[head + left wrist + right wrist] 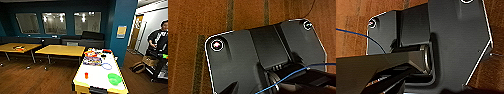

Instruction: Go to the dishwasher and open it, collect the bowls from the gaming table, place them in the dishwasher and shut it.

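Dark teal walls point(75, 7) with three frosted windows close off the back of the room across the upper half of the head view, above a brown wooden floor point(30, 77). Two yellow-topped desks point(61, 50) stand side by side at the left and centre, the left one carrying a small orange and dark object too blurred to name. At the lower centre-right stands the gaming table point(98, 75), a desk with a white top and yellow frame, its near end cut off by the bottom edge. On it, near the lower right corner, lies a bright green bowl point(114, 78); further up sit a blue ring point(106, 66), a small orange object point(86, 75) toward the left edge, and a colourful clutter at the far end that I cannot sort out. A person point(158, 47) in dark clothes stands at the right edge, beside a brown bag point(138, 67) on the floor.

Both wrist views show dark robot plates over wooden floor; whether either arm's fingers are open or closed I cannot tell, nor how they lie relative to the bowl.
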